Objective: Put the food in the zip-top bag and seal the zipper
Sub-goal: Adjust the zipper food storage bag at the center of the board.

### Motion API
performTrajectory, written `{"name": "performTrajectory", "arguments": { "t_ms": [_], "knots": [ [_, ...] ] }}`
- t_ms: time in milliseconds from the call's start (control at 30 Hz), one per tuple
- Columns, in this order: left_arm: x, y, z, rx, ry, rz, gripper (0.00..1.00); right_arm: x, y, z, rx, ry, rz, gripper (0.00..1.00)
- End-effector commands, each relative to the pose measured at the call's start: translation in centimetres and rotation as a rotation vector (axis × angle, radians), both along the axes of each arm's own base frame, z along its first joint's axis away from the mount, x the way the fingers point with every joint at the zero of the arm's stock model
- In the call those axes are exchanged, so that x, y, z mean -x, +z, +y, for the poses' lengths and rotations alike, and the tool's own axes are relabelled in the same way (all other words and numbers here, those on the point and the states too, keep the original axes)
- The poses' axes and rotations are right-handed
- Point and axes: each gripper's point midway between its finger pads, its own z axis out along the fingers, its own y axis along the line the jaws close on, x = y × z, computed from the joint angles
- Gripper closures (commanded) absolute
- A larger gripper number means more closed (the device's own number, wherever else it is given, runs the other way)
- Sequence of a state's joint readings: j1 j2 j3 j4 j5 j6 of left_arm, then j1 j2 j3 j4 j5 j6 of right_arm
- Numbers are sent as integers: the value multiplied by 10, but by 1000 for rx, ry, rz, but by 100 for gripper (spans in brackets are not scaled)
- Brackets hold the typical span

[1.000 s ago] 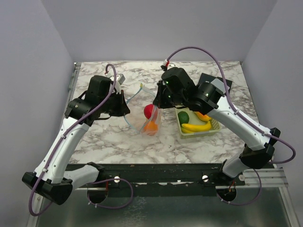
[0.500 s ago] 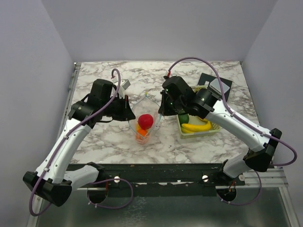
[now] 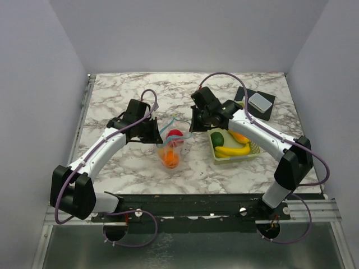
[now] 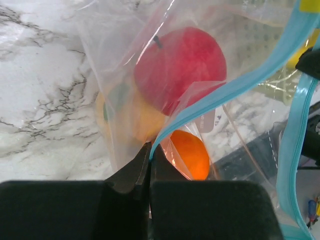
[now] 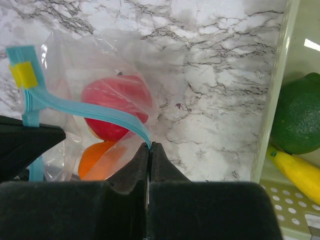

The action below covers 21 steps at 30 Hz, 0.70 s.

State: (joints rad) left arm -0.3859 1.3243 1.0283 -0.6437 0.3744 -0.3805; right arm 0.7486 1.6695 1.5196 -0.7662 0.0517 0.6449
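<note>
White marble with grey veins covers the table (image 3: 123, 95), and plain grey walls (image 3: 185, 33) stand around it. Near the middle, the zip-top bag (image 3: 170, 151) hangs between the two arms. Whether its bottom touches the marble, I cannot tell. Inside it are a red apple (image 4: 180, 70), an orange fruit (image 4: 190, 152) and a pale yellow piece (image 4: 137, 117). The left gripper (image 4: 150, 150) has its jaws pressed together on one side of the open light blue zipper (image 4: 240, 82). The right gripper (image 5: 150, 149) pinches the opposite side in the same way. A small yellow tab (image 5: 22, 75) sits on the strip. Just to the right of the bag stands a pale green perforated basket (image 3: 233, 159) holding a banana (image 3: 233, 150), a green round fruit (image 5: 300, 117) and an orange piece (image 3: 241, 138)
</note>
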Motion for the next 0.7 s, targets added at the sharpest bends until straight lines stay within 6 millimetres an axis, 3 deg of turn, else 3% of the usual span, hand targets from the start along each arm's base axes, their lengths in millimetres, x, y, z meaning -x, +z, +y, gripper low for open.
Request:
{"name": "performTrajectory", "arguments": {
  "t_ms": [0, 400, 567, 667],
  "knots": [
    [-29, 13, 4, 1, 66, -119, 100, -1, -2, 9, -25, 37, -2, 99],
    [-16, 135, 2, 157, 63, -364, 93, 1, 96, -10, -67, 35, -172, 99],
    [0, 145, 2, 181, 42, -350, 92, 5, 120, -12, -90, 51, -202, 100],
    [4, 140, 2, 179, 37, -333, 91, 4, 118, -11, -91, 51, -206, 99]
  ]
}}
